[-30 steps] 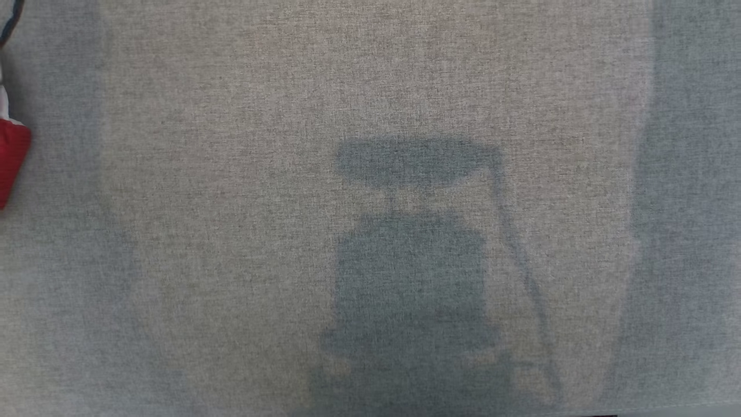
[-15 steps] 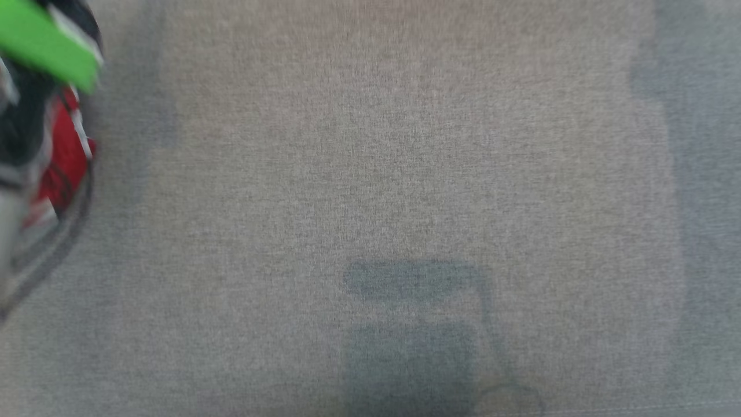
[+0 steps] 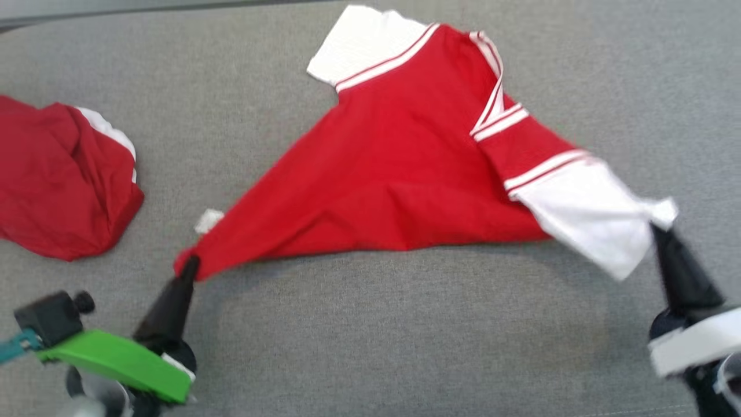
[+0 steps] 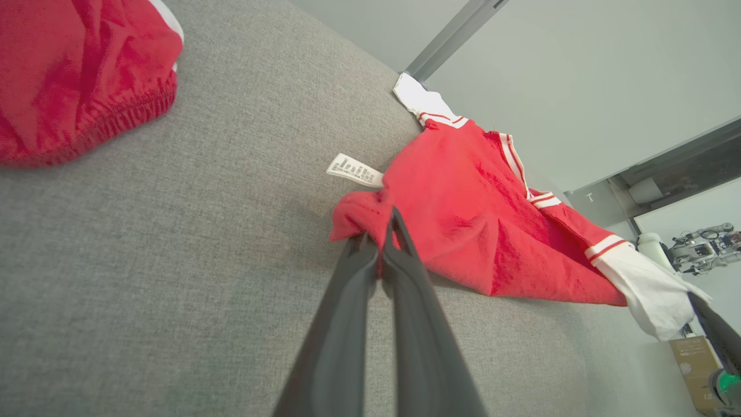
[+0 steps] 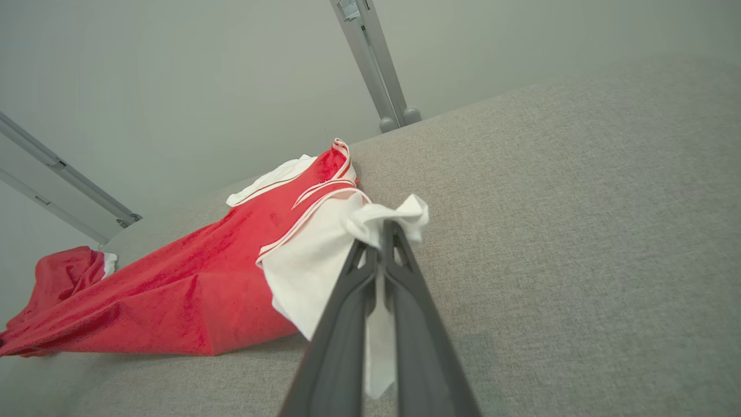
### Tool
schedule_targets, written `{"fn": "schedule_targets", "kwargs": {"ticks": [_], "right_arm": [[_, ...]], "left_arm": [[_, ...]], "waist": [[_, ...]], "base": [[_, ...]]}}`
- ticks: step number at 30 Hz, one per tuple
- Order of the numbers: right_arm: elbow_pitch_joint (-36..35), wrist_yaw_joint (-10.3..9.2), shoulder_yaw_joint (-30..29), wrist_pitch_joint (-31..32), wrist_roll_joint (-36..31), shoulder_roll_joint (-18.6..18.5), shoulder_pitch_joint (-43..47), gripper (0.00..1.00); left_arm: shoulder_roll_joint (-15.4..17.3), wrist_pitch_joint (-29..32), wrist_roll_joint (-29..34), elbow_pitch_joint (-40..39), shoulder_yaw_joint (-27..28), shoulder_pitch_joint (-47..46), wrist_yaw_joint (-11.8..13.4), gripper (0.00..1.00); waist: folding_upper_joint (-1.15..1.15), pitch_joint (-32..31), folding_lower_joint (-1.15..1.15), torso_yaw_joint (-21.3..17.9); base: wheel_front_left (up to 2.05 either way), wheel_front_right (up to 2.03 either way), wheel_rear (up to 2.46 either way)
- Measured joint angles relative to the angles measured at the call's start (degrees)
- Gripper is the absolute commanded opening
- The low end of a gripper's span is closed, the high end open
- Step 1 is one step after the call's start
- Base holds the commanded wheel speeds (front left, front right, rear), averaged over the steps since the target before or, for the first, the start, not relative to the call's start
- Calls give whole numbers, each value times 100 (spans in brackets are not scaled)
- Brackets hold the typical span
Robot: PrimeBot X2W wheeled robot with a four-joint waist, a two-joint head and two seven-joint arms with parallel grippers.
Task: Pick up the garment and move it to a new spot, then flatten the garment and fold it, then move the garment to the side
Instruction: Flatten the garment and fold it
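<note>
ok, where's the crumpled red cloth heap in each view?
Head view: crumpled red cloth heap at the left edge, mid-height.
Left wrist view: top-left corner.
Right wrist view: far left, below mid-height.
Shared landmark: red jersey with white sleeves, stretched out beside the heap.

The garment (image 3: 405, 174) is bright red with white sleeves, each bordered by thin red-and-white stripes that repeat along the neckline. Its label (image 4: 354, 169) is white with what looks like fine dark print. The bundled cloth (image 3: 58, 179) is red, edged white. The surface (image 3: 405, 336) is flecked grey weave. The fingers (image 3: 171, 307) are charcoal, the cover (image 3: 116, 362) behind them vivid green.
</note>
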Motion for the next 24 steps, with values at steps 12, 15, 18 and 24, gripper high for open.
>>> {"fn": "schedule_targets", "kwargs": {"ticks": [12, 15, 18, 24], "right_arm": [[1981, 1, 687, -1525, -1061, -133, 458, 7], [2303, 2, 620, -1724, -1287, -241, 295, 94], [2544, 1, 536, -1860, -1650, -385, 210, 100], [2641, 2, 487, -2005, -1889, -260, 63, 100]], "left_arm": [[-1093, -328, 170, 1393, -68, 508, -316, 27], [-1168, -335, 356, 1544, -53, 410, -355, 35], [-1181, -337, 612, 1596, 11, 267, -359, 33], [-1122, -116, 1102, 1382, -75, -413, -261, 17]], "waist": [[0, -621, 0, -61], [0, -680, 0, -23], [0, -720, 0, 12], [0, -724, 0, 17]], "base": [[0, 0, 0], [0, 0, 0], [0, 0, 0], [0, 0, 0]]}}
